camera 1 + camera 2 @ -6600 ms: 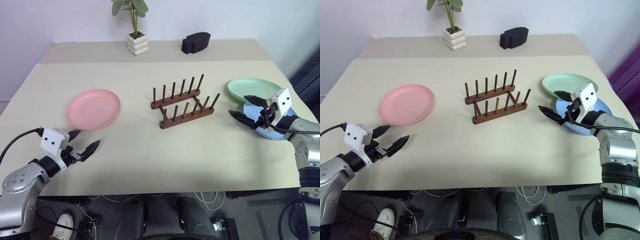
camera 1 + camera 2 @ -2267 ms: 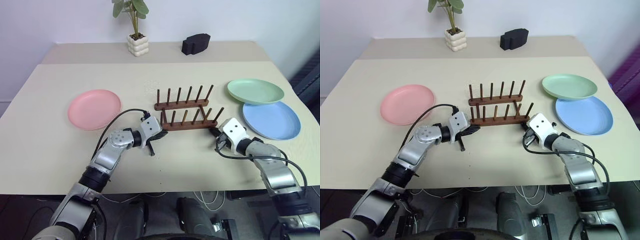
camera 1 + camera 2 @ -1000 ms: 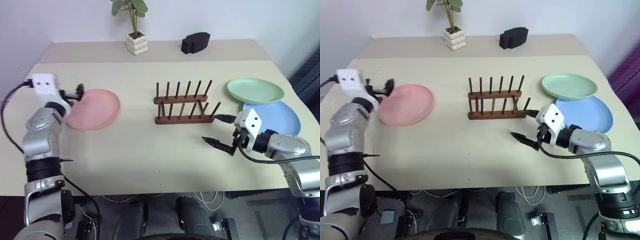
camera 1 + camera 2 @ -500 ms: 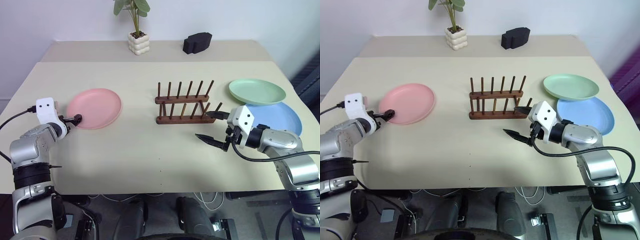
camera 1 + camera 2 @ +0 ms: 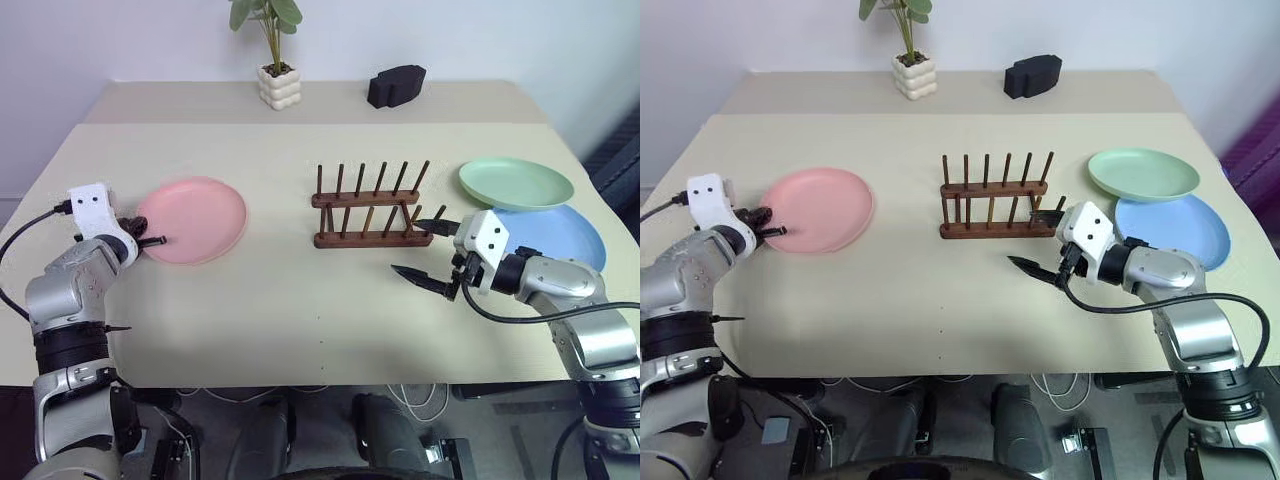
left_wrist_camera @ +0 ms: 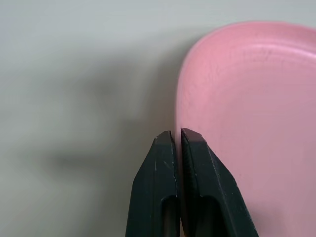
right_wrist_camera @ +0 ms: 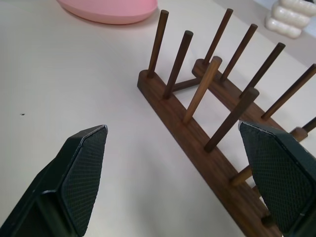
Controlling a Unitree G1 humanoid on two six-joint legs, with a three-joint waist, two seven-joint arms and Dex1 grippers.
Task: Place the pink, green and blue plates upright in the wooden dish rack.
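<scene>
The left gripper point(image 6: 177, 136) is pressed together at the left rim of the pink plate point(image 5: 192, 218), which lies flat left of the wooden dish rack point(image 5: 375, 210). Confirm the rim is pinched before lifting. The right gripper point(image 5: 428, 253) stands spread near the rack.

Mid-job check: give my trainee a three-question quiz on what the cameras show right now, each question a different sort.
1. True or false: the small dark wooden peg rack already holds a plate.
2. Which round matte plate is the left tool shut on? A pastel pink plate B mint green plate C light blue plate
3. Fill in: the right tool is ___, near the rack's end.

Key: 1 false; 2 A, at its rim; 3 open.
</scene>
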